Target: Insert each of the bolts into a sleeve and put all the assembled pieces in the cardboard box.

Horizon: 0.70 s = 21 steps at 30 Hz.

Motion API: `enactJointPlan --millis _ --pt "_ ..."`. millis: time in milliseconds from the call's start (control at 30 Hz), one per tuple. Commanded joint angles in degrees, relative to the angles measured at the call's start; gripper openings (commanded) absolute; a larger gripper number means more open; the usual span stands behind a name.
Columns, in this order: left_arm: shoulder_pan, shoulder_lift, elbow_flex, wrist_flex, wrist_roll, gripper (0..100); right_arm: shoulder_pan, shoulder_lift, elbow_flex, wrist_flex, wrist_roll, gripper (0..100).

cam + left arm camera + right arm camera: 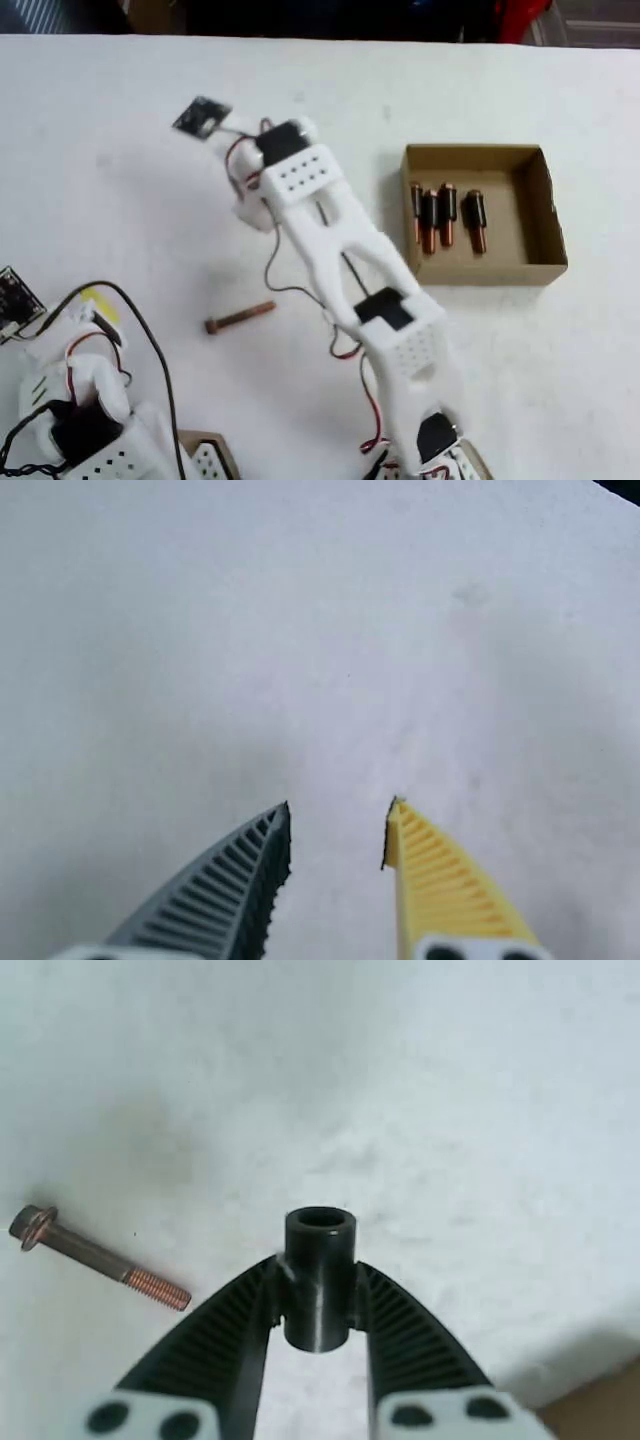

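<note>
— Where is the cardboard box point(470, 150)?
— On the worktop point(120, 200), just right of the right arm point(340, 250), which stretches across the middle.
— What's in it?
— Four assembled pieces point(446, 217), side by side in a row, in the box's left half.
— And the bolt point(240, 317)?
— Flat on the worktop, left of the right arm, between it and the left arm point(80, 400) at the near left corner. It's well apart from the box.
— The sleeve point(320, 1275)?
— Between the fingers point(230, 1340) of the right end effector point(318, 1263), with the bolt lying near it. The left end effector point(339, 804) hangs over the worktop.
</note>
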<state>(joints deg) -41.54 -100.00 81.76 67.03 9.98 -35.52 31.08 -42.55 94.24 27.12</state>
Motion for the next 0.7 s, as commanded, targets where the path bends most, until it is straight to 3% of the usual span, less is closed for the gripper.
enactJointPlan --millis 0,400,667 --pt "-0.1 -0.4 -1.7 0.3 -0.7 18 1.8 -9.4 -4.0 4.9 -0.5 1.7" --pt "4.8 -0.4 2.3 -3.0 -0.8 18 13.0 -36.6 7.9 6.7 -0.4 1.6" --pt "4.8 -0.4 2.4 -2.7 -0.8 18 13.9 -55.7 20.4 6.7 -0.4 1.6"
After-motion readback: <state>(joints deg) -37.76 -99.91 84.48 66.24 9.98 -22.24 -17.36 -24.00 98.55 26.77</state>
